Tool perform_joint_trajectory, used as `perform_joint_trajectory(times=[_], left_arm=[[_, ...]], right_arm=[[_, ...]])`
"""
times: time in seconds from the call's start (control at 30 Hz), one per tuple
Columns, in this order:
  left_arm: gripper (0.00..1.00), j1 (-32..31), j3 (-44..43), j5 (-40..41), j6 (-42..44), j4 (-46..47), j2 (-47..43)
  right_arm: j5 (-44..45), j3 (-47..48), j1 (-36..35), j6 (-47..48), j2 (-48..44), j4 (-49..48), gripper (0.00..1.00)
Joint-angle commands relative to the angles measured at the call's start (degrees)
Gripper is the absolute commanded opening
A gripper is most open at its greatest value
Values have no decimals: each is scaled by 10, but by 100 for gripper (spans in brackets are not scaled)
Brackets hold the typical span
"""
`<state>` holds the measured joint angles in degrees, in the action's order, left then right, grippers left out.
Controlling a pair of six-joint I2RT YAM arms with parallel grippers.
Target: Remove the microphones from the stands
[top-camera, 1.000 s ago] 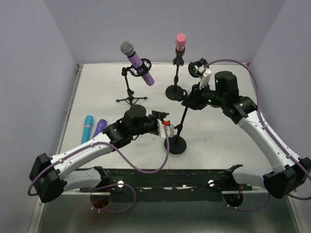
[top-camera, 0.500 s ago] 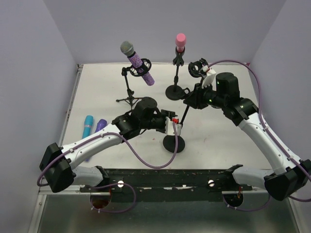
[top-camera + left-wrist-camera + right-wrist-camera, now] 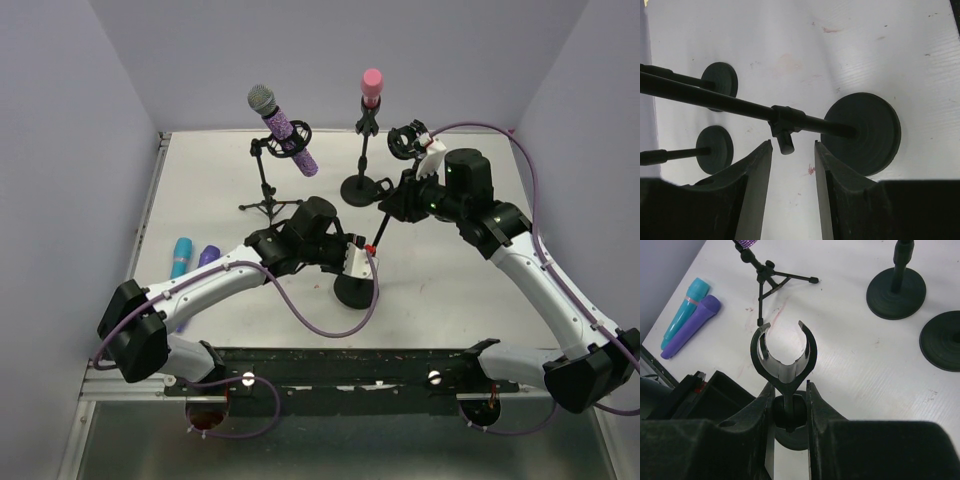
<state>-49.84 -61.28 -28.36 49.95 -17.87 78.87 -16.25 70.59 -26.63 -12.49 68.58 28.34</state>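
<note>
An empty black stand (image 3: pixel 375 235) leans on its round base (image 3: pixel 355 290); its clip (image 3: pixel 405 138) holds no microphone. My right gripper (image 3: pixel 405 195) is shut on the joint just under that clip (image 3: pixel 785 357), as the right wrist view (image 3: pixel 788 386) shows. My left gripper (image 3: pixel 362 255) is open, its jaws either side of the collar knob (image 3: pixel 785 142) on the stand's pole, not touching it. A purple glitter microphone (image 3: pixel 285 130) sits in a tripod stand (image 3: pixel 268 195). A pink microphone (image 3: pixel 371 85) stands in a round-base stand (image 3: pixel 362 188).
A teal microphone (image 3: pixel 180 262) and a purple microphone (image 3: pixel 205 262) lie side by side at the left of the table; both also show in the right wrist view (image 3: pixel 685 312) (image 3: pixel 692 332). Walls close in the table's back and sides.
My left gripper has moved right to the empty stand's pole and now straddles it. The stand's base has shifted slightly left. The right gripper has barely moved.
</note>
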Motion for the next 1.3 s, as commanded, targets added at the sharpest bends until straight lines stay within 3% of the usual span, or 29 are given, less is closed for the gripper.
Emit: perform_joint_trajectory(times=[0.0,0.33,0.43,0.53,0.6,0.67,0.83,0.97,1.1,1.27], left_arm=[[45,0,6,38,-20,45,12],[37,0,4,79,-25,81,51],[24,0,1,81,-31,81,59],[1,2,-8,67,-66,79,52],[0,7,-19,57,-120,76,47],[0,24,-39,22,-195,66,46],[0,95,-102,-152,-445,59,83],[0,129,-68,-286,-630,189,105],[0,126,-25,-380,-706,269,124],[0,125,-30,-408,-696,241,147]], right_arm=[[-6,3,-3,-18,-6,-44,1],[-12,1,-2,-19,-4,-46,1],[-13,1,-2,-18,-5,-47,1],[-12,-3,-2,-8,-10,-46,1],[-7,-3,-2,9,-17,-46,1],[-4,-5,-2,41,-30,-46,1],[-10,-26,-2,119,-84,-64,1],[-43,-41,-2,165,-117,-69,1],[-85,-45,-2,191,-136,-57,1],[-96,-45,-2,208,-143,-40,1]])
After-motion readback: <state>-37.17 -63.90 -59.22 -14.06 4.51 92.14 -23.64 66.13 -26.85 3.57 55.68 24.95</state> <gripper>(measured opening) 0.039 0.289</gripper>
